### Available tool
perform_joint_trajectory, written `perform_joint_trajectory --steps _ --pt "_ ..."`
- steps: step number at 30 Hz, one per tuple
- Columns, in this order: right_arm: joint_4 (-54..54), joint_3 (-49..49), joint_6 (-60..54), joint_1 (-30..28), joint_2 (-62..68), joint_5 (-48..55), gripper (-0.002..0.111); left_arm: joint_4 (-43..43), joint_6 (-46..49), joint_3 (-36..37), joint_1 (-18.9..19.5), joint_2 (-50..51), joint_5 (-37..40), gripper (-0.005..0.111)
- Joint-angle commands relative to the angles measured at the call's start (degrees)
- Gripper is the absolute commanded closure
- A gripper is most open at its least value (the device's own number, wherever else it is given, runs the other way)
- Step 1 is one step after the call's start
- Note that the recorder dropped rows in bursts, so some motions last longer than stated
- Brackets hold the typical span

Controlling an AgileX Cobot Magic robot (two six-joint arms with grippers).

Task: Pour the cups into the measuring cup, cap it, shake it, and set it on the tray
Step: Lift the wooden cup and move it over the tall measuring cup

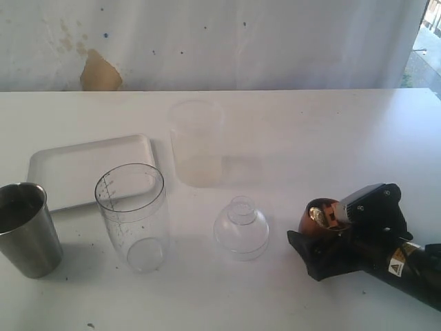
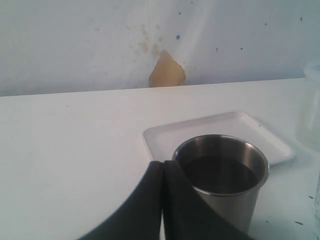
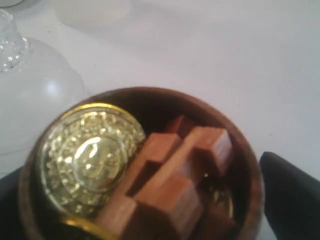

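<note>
The brown wooden cup (image 1: 318,210) stands at the right with a gold medallion and wooden blocks inside. My right gripper (image 1: 334,221) is open and straddles it; in the right wrist view a finger shows on each side of the cup's rim (image 3: 150,97), with a thin gap on one side. At the far left is the steel tumbler (image 1: 27,231), holding something dark. My left gripper (image 2: 162,166) is shut and empty well above the table, back from the tumbler (image 2: 225,200). The clear measuring cup (image 1: 133,217) stands upright between tumbler and lid, in front of the white tray (image 1: 76,169).
A clear domed lid (image 1: 241,227) rests on the table just left of the wooden cup. A frosted translucent cup (image 1: 196,145) stands behind it, right of the tray. A white wall with a brown patch (image 1: 100,72) runs along the table's far edge.
</note>
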Motion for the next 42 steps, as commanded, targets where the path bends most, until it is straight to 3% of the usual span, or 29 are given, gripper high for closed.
perform_joint_trajectory --steps 1,4,6,7,12,15,17,22,32,42 --pt "-0.3 -0.5 2.6 0.1 0.2 0.3 0.042 -0.1 -0.3 0.4 0.1 -0.2 0.1 0.107" --pt "-0.9 -0.5 4.0 0.1 0.2 0.4 0.072 -0.1 -0.3 0.4 0.1 -0.2 0.1 0.107" --pt "-5.0 -0.5 4.0 0.1 0.0 0.4 0.104 -0.1 -0.3 0.4 0.1 -0.2 0.1 0.107" --pt "-6.0 -0.5 4.0 0.1 -0.7 0.4 0.108 -0.1 -0.3 0.4 0.1 -0.2 0.1 0.107" --pt "-6.3 -0.9 6.4 0.1 -9.7 1.2 0.108 -0.1 -0.3 0.4 0.1 -0.2 0.1 0.107" --pt "-6.5 -6.0 18.4 1.0 -22.2 18.1 0.108 -0.1 -0.3 0.4 0.1 -0.2 0.1 0.107" --pt "-10.9 -10.8 23.7 4.4 -28.5 25.7 0.108 -0.1 -0.3 0.4 0.1 -0.2 0.1 0.107" --pt "-19.1 -29.3 30.0 21.3 -32.1 53.0 0.108 -0.1 -0.3 0.4 0.1 -0.2 0.1 0.107" --pt "-21.0 -44.6 26.8 32.7 -20.6 58.7 0.108 -0.1 -0.3 0.4 0.1 -0.2 0.1 0.107" --pt "-21.0 -53.4 10.0 39.0 -12.7 67.0 0.108 -0.1 -0.3 0.4 0.1 -0.2 0.1 0.107"
